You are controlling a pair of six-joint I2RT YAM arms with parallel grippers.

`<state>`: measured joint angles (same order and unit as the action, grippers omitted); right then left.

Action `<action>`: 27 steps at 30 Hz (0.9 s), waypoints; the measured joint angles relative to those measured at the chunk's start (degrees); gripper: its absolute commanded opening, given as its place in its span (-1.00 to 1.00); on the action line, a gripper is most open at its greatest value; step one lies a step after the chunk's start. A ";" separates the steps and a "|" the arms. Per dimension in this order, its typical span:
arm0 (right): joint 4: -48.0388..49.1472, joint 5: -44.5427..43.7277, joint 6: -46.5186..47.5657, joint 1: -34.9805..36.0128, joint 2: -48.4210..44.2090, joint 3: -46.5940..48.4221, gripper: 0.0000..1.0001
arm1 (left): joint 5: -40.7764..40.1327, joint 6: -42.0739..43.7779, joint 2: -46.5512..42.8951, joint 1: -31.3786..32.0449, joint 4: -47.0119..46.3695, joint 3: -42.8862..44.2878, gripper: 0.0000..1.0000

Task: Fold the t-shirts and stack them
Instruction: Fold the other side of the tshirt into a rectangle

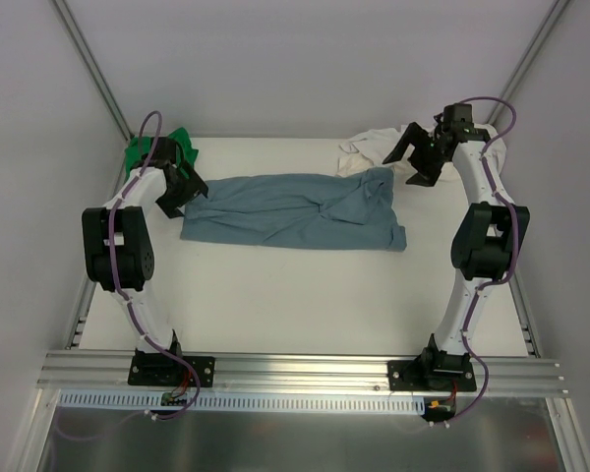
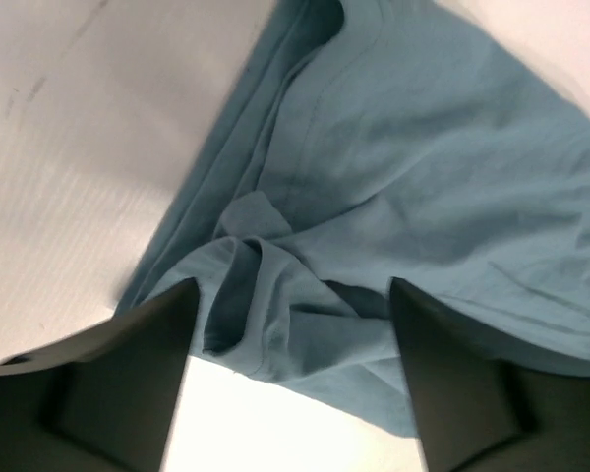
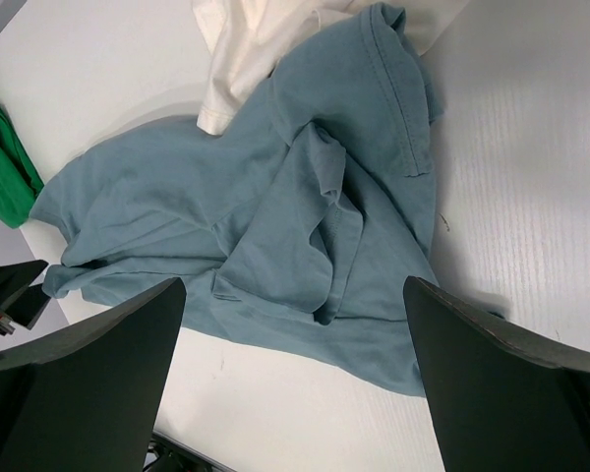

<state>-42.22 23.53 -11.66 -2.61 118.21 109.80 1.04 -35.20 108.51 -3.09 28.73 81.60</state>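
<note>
We see the slate-blue shirt [image 1: 290, 211] lying rumpled across the back half of the table [image 1: 295, 305]. The green shirt [image 1: 177, 146] is bunched at the far left corner, and the cream shirt [image 1: 369, 147] is crumpled at the far right, touching the blue one's right end. No bin or basket shows. Our left gripper [image 1: 180, 190] hovers over the blue shirt's left end, jaws spread and empty. Our right gripper [image 1: 408, 165] hangs wide and empty near the shirt's right end. We judge the cotton light, limp and quick to bunch, so we would pinch hems or corners at both ends rather than the loose middle.
</note>
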 measured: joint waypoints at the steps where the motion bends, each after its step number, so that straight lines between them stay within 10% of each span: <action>1: -0.02 0.11 -0.02 -0.02 -0.04 -0.02 0.98 | -0.61 -0.20 0.00 0.00 0.00 0.22 0.69; 12: 0.00 1.36 0.11 -0.09 -0.66 -1.95 0.99 | -6.73 -0.13 -5.62 0.04 -1.09 -1.88 0.68; 27: 0.09 1.40 1.44 -0.09 -7.28 -7.80 0.99 | 11.23 2.54 -13.05 3.72 0.94 -4.48 0.58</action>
<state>-42.13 24.93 -10.22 -2.70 110.93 102.00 12.27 -32.67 95.46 0.62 29.67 77.12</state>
